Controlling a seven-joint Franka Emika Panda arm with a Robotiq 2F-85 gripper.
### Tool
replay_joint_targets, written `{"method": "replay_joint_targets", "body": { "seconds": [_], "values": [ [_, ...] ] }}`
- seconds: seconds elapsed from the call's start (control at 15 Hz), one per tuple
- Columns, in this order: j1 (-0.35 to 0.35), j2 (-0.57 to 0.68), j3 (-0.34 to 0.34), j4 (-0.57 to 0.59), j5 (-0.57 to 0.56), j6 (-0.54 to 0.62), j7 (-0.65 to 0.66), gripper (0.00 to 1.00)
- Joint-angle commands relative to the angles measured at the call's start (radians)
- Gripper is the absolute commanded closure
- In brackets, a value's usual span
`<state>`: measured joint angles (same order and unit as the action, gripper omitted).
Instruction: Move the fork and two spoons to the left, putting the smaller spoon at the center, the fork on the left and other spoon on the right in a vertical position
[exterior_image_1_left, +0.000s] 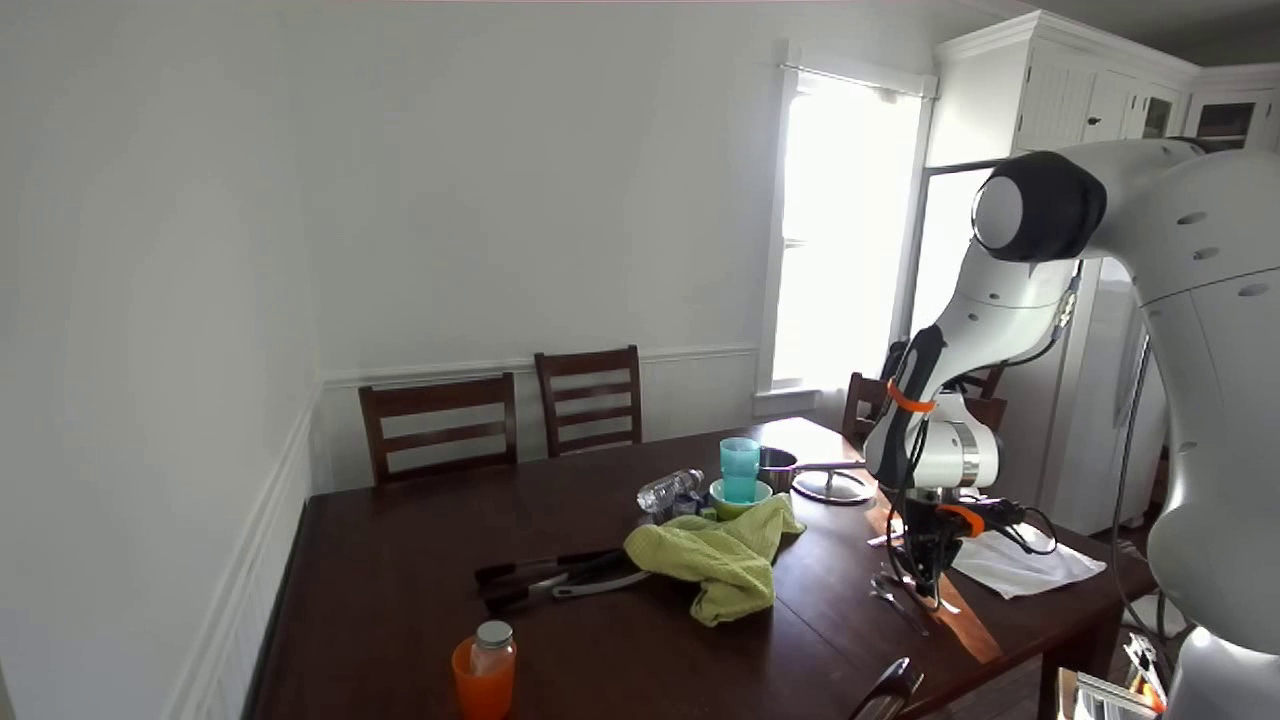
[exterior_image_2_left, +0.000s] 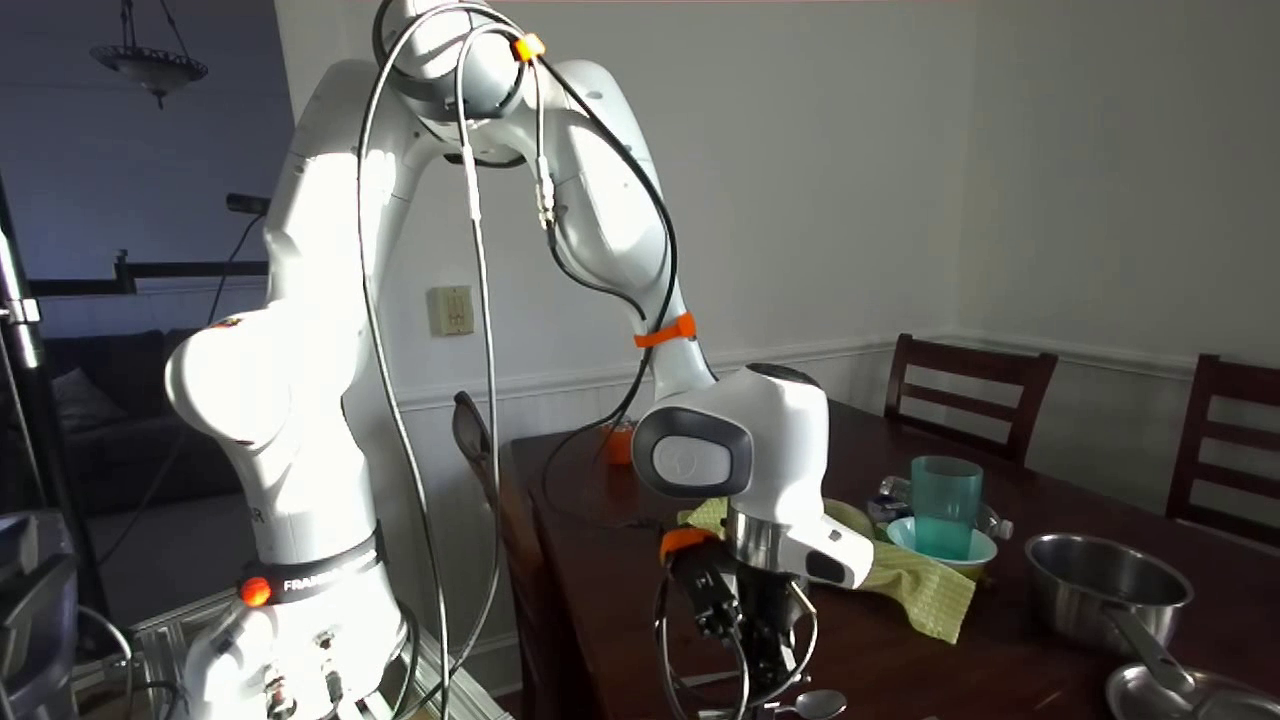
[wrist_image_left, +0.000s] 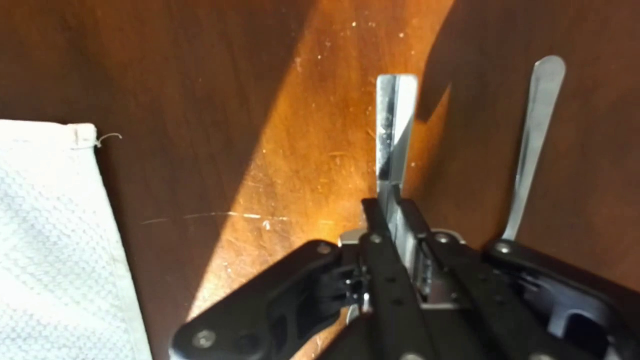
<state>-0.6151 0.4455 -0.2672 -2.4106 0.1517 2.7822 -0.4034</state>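
Note:
My gripper (wrist_image_left: 387, 205) is shut around the flat handle of a shiny silver utensil (wrist_image_left: 395, 125). Its end sticks out past the fingertips in the wrist view; its head is hidden by the gripper, so I cannot tell fork or spoon. A second silver utensil (wrist_image_left: 537, 125), with a rounded handle end, lies to the right, its head hidden too. In an exterior view a utensil (exterior_image_1_left: 908, 615) lies on the table beside the gripper (exterior_image_1_left: 930, 595). In an exterior view a spoon's bowl (exterior_image_2_left: 820, 704) shows by the gripper (exterior_image_2_left: 768, 695). I cannot make out the fork.
A white cloth (wrist_image_left: 55, 240) lies left in the wrist view. On the table are a yellow-green cloth (exterior_image_1_left: 715, 565), black-handled utensils (exterior_image_1_left: 545, 575), a teal cup (exterior_image_1_left: 740, 470) in a bowl, a bottle (exterior_image_1_left: 668, 490), a pot (exterior_image_2_left: 1105, 590), a lid (exterior_image_1_left: 832, 487) and an orange cup (exterior_image_1_left: 485, 685).

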Motion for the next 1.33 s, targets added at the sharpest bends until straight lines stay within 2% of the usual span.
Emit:
{"method": "replay_joint_targets", "body": {
  "seconds": [0.0, 0.07, 0.13, 0.2, 0.6, 0.8, 1.27],
  "values": [
    [-0.025, 0.008, 0.023, -0.008, -0.022, 0.001, 0.000, 0.97],
    [-0.025, 0.013, 0.024, -0.006, -0.021, 0.003, 0.003, 0.97],
    [-0.028, 0.015, 0.027, -0.005, -0.015, 0.008, 0.006, 0.64],
    [-0.028, 0.013, 0.026, -0.006, -0.015, 0.005, 0.009, 0.63],
    [-0.083, -0.074, 0.048, 0.003, 0.036, -0.061, 0.012, 0.22],
    [-0.077, -0.070, 0.016, 0.081, 0.079, -0.118, 0.129, 0.02],
    [-0.026, 0.083, -0.024, 0.292, 0.134, -0.102, 0.490, 0.00]
  ]
}}
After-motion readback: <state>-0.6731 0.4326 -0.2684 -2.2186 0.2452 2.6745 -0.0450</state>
